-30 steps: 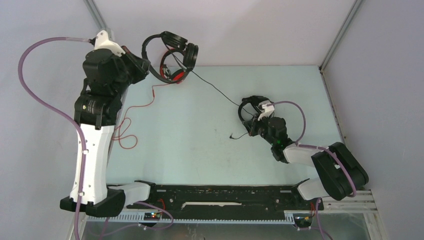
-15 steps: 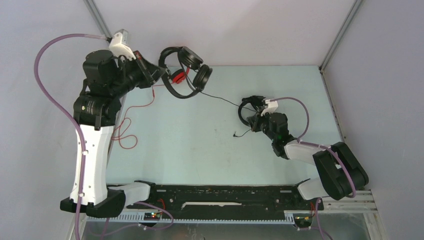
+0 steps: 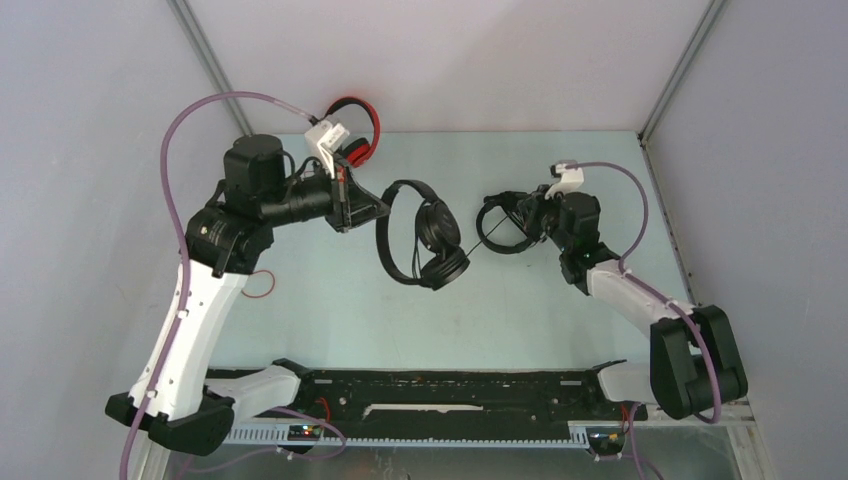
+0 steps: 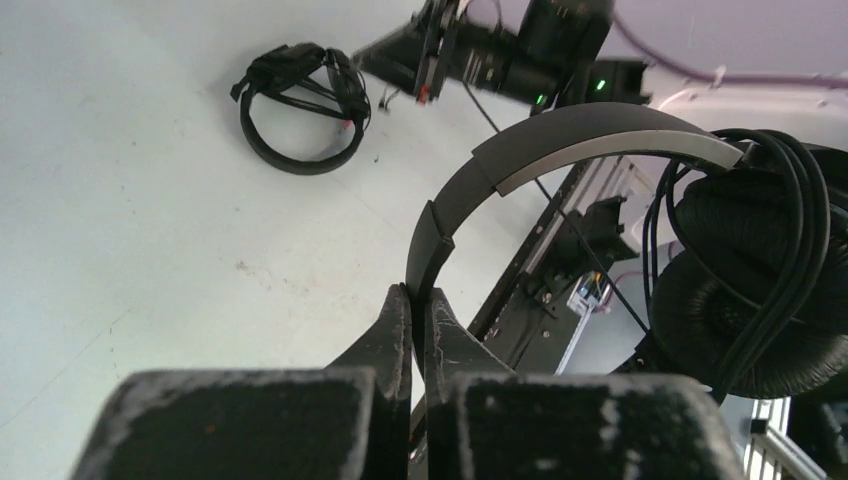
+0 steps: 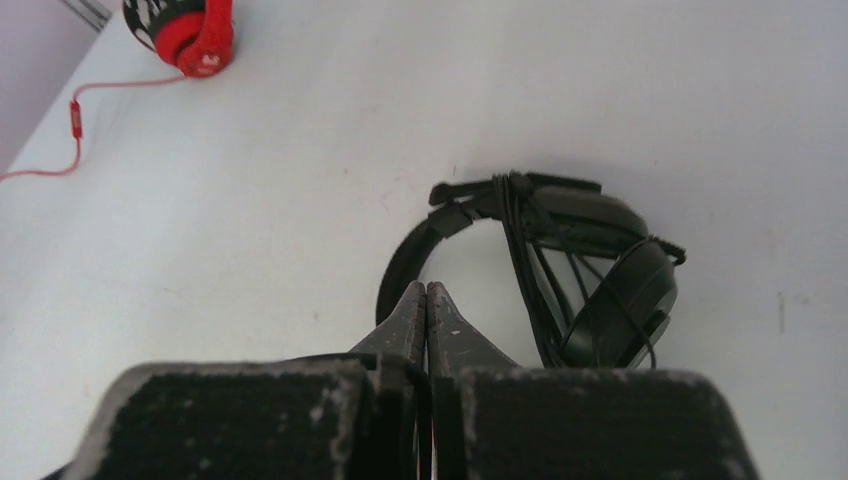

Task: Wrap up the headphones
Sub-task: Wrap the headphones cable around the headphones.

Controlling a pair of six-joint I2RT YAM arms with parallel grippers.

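Observation:
My left gripper (image 3: 383,212) (image 4: 418,292) is shut on the headband of black headphones (image 3: 418,238) (image 4: 560,150) and holds them in the air over the middle of the table. Cable turns lie around their ear cups (image 4: 750,290). A thin black cable (image 3: 472,243) (image 4: 560,215) runs from them to my right gripper (image 3: 522,224) (image 5: 427,287), which is shut on it. Under that gripper, a second pair of black headphones (image 3: 503,226) (image 5: 570,265) lies on the table with its cable wound on it. Red headphones (image 3: 355,130) (image 5: 185,30) lie at the back.
A loose red cable (image 5: 75,110) trails from the red headphones along the table's left side, with a loop (image 3: 258,284) near the left arm. Grey walls close the table on three sides. A black rail (image 3: 450,385) runs along the near edge.
My left arm swung the black headphones from the back left corner to mid-table, leaving the red pair behind. My right gripper moved toward the back with the cable, now drawn short.

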